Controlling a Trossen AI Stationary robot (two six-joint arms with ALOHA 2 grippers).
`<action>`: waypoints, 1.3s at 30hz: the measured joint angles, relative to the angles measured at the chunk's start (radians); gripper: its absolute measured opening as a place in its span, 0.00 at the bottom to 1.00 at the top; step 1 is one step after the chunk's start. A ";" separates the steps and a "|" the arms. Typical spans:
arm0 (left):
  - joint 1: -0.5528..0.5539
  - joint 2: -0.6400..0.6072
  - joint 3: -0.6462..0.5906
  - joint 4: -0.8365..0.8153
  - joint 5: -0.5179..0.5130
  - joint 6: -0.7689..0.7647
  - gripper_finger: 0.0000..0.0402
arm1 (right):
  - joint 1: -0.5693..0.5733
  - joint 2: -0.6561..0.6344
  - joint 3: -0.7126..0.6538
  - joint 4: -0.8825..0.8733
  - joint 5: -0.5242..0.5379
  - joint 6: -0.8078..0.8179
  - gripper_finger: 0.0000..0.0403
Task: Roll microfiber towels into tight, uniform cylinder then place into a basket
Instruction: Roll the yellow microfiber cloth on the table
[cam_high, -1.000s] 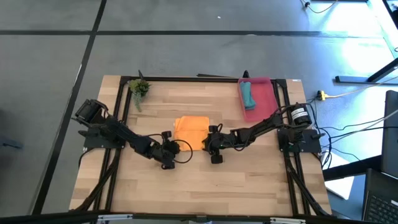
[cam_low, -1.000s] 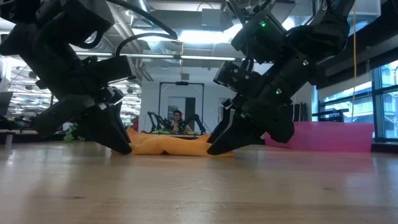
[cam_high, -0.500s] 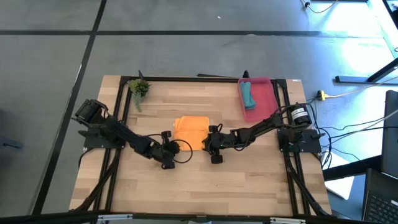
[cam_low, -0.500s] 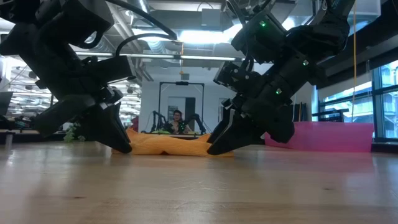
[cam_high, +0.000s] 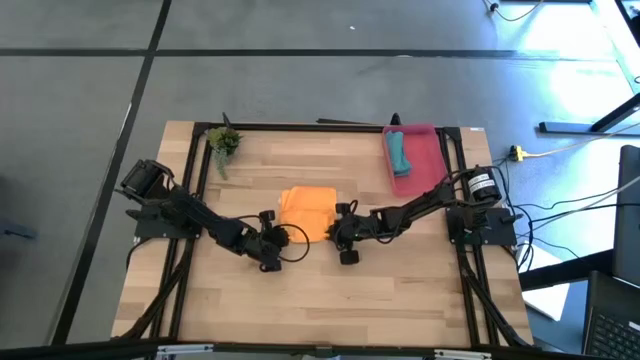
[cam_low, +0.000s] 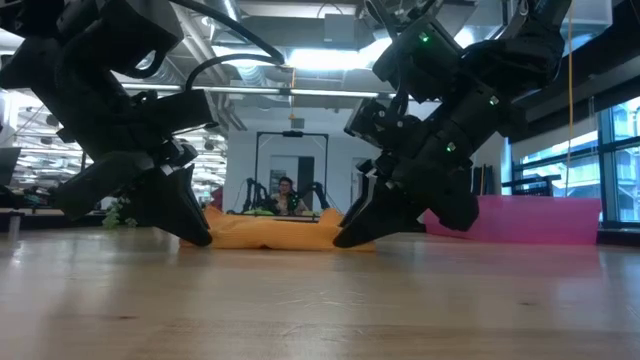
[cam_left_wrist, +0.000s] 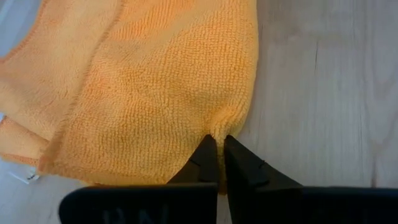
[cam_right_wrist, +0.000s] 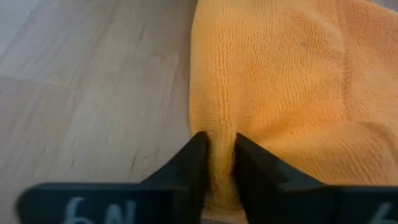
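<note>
The orange towel (cam_high: 307, 212) lies folded at the table's middle, resting on its underside; it also shows in the low view (cam_low: 272, 234). My left gripper (cam_high: 282, 238) is shut on its near left corner, and my right gripper (cam_high: 334, 234) is closing on its near right corner. The teal towel (cam_high: 398, 152) lies rolled in the red-pink basket (cam_high: 424, 140) at the far right. My left gripper (cam_left_wrist: 217, 149) pinches a small pucker of the towel's near edge (cam_left_wrist: 219, 124) between its two fingers, close to the near left corner. The fingers slant down from the near left. The rest of the towel lies on the table. My right gripper (cam_right_wrist: 217, 155) is closing on a raised fold of the cloth (cam_right_wrist: 216, 127) between its two fingers, at the near edge close to the near right corner. The fingers slant down from the near right. The rest of the towel lies on the table.
A small green plant (cam_high: 224, 142) stands at the far left. A black frame (cam_high: 300, 126) runs along the table's far edge and sides. Bare wood (cam_high: 320, 300) lies on the near side of the grippers. A person sits in the room beyond (cam_low: 286, 192).
The left gripper has shut on the towel's near left corner, and the right gripper is closing on the near right corner. In the low view the towel's near edge between them now stands a little higher and straighter.
</note>
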 joint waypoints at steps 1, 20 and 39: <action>0.000 0.000 0.000 0.000 0.000 0.000 0.00 | 0.000 0.000 0.000 0.000 0.000 0.000 0.18; 0.003 -0.002 0.088 -0.071 0.156 -0.026 0.00 | -0.014 -0.010 0.001 -0.009 -0.225 0.108 0.02; 0.022 -0.002 0.153 -0.143 0.349 -0.026 0.00 | -0.057 -0.022 0.000 -0.035 -0.498 0.368 0.02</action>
